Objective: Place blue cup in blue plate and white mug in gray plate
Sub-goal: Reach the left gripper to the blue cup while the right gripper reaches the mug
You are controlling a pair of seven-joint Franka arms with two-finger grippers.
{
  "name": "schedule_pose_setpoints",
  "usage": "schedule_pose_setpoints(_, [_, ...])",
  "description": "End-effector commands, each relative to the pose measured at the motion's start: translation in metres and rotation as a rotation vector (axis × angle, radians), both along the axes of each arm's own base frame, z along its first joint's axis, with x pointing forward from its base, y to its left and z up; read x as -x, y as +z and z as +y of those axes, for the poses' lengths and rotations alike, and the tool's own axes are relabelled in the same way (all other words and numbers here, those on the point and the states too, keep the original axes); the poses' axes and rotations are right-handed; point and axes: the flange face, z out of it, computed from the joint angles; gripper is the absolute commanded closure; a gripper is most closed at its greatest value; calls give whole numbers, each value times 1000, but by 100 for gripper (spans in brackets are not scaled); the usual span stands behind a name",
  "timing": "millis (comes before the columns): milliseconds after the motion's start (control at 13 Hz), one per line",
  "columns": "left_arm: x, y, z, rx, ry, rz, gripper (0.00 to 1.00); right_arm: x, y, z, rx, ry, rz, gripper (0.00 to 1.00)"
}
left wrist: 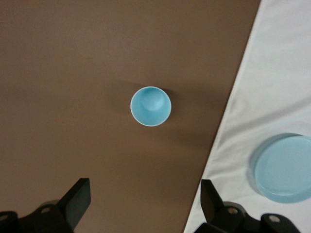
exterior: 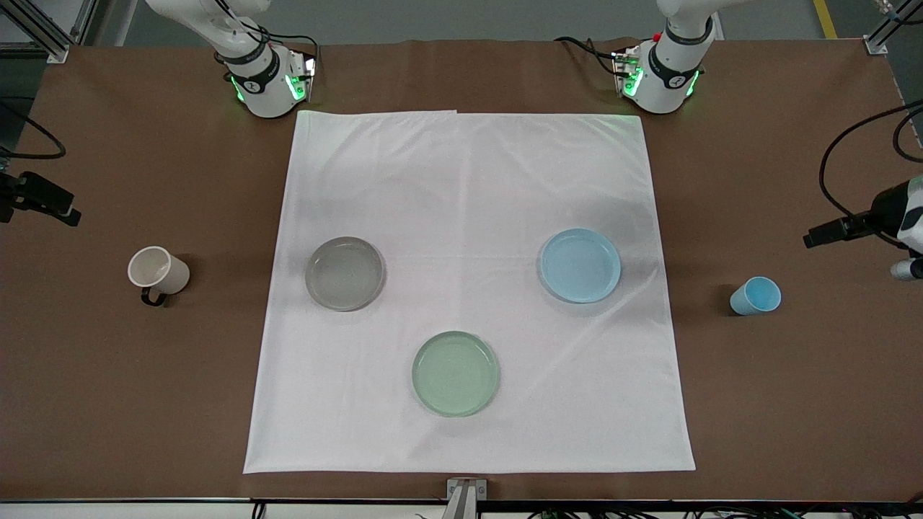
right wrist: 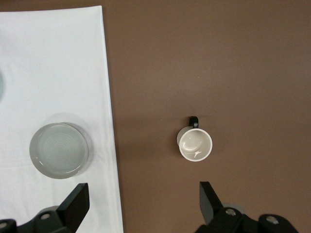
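The blue cup (exterior: 756, 295) stands upright on the brown table at the left arm's end, off the cloth; it also shows in the left wrist view (left wrist: 150, 106). The blue plate (exterior: 580, 265) lies on the cloth. The white mug (exterior: 157, 272) stands on the brown table at the right arm's end, its dark handle toward the front camera. The gray plate (exterior: 345, 274) lies on the cloth. My left gripper (left wrist: 146, 206) is open and empty, high over the table beside the blue cup. My right gripper (right wrist: 143, 204) is open and empty, high over the table beside the mug (right wrist: 195, 144).
A pale green plate (exterior: 456, 373) lies on the white cloth (exterior: 469, 180), nearer the front camera than the other two plates. The cloth covers the table's middle; brown table shows at both ends. Cables lie by the left arm's end.
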Motion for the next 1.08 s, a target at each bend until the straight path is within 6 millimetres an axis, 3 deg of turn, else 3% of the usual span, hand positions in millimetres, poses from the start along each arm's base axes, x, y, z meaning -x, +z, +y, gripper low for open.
schedule_pose_setpoints(0, [3, -75, 6, -29, -17, -28, 0, -24, -60, -46, 12, -68, 83, 0])
schedule_pose_setpoints(154, [-1, -127, 7, -20, -20, -57, 1, -33, -113, -73, 6, -54, 133, 0])
schedule_pose_setpoints(308, [-1, -161, 11, -22, -24, -63, 5, -34, -167, -102, -10, -30, 148, 0])
schedule_pose_setpoints(615, [1, -178, 16, -52, -59, -42, 14, -35, -265, -127, -4, -35, 130, 0])
schedule_pose_setpoints(846, [4, -192, 22, -44, -48, -20, 21, -32, -311, -128, -3, -36, 119, 0])
schedule_pose_setpoints(1000, [4, -202, 26, -39, -40, -11, 31, -30, -336, -127, -16, -47, 113, 0])
